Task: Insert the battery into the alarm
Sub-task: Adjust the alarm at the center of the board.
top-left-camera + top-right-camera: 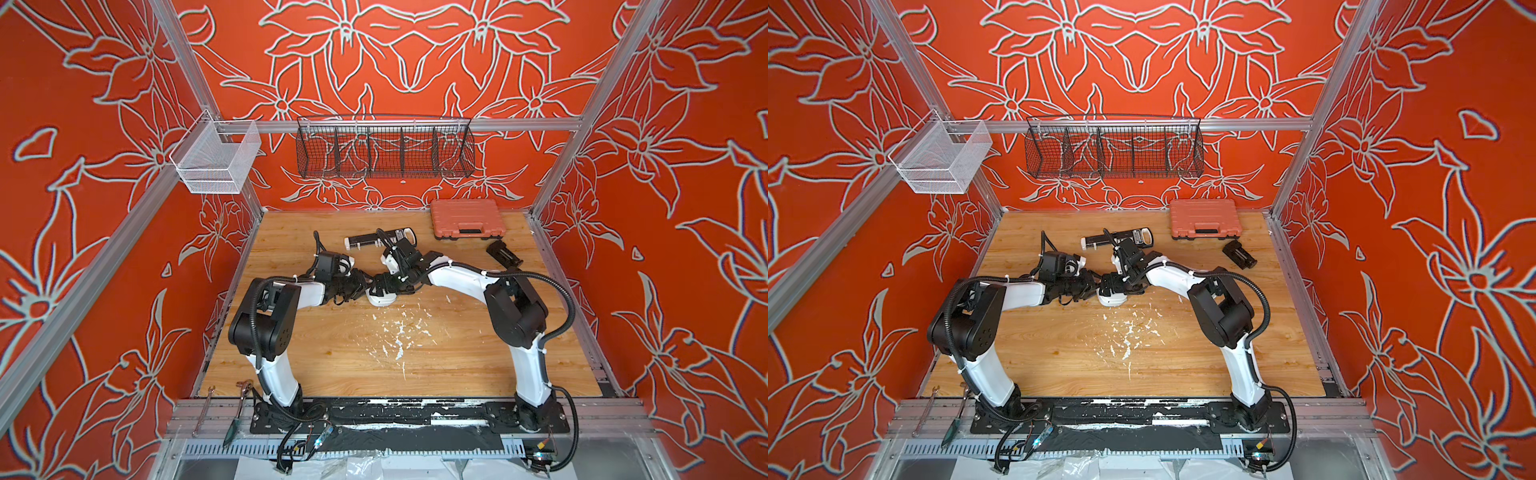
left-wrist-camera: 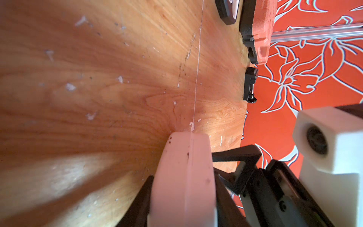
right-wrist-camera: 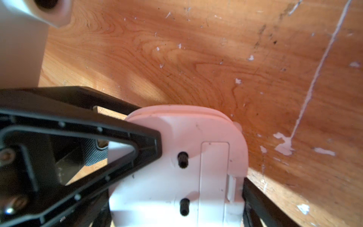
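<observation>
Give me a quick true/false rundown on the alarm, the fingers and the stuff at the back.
1. The alarm shows its back to the right wrist camera. True.
2. The left fingers sit on the alarm's two faces. True.
3. The orange case is open. False: it is shut.
4. The black ribbed block lies inside the case. False: it lies on the table near it.
5. The alarm is by the back wall. False: it is mid-table.
</observation>
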`<move>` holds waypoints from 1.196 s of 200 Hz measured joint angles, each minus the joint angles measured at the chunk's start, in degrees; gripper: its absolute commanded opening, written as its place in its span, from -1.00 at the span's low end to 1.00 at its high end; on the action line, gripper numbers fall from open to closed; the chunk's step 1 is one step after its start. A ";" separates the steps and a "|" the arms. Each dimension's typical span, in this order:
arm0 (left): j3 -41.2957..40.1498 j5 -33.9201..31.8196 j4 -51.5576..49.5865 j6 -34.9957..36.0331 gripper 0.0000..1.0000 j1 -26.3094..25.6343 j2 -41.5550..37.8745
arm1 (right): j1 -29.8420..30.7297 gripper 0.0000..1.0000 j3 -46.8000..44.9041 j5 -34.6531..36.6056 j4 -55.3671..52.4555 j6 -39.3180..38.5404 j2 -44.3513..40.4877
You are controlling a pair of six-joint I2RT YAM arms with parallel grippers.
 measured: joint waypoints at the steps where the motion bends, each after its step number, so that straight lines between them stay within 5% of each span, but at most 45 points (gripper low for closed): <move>1: 0.00 0.00 0.00 0.00 -0.33 0.00 0.00 | 0.00 0.57 0.00 0.00 0.00 0.00 0.00; 34: 0.26 -0.02 -0.48 0.20 -0.35 0.00 -0.02 | -0.17 0.96 0.02 -0.07 0.09 -0.07 0.00; 160: 0.24 -0.68 -3.76 1.79 -0.39 -0.13 -2.12 | -0.09 0.96 -8.17 0.00 11.65 -3.13 -3.87; 239: 0.24 -3.65 -6.38 5.27 -0.41 -0.07 -4.37 | -1.05 0.96 -3.41 -6.10 5.55 -3.02 -3.69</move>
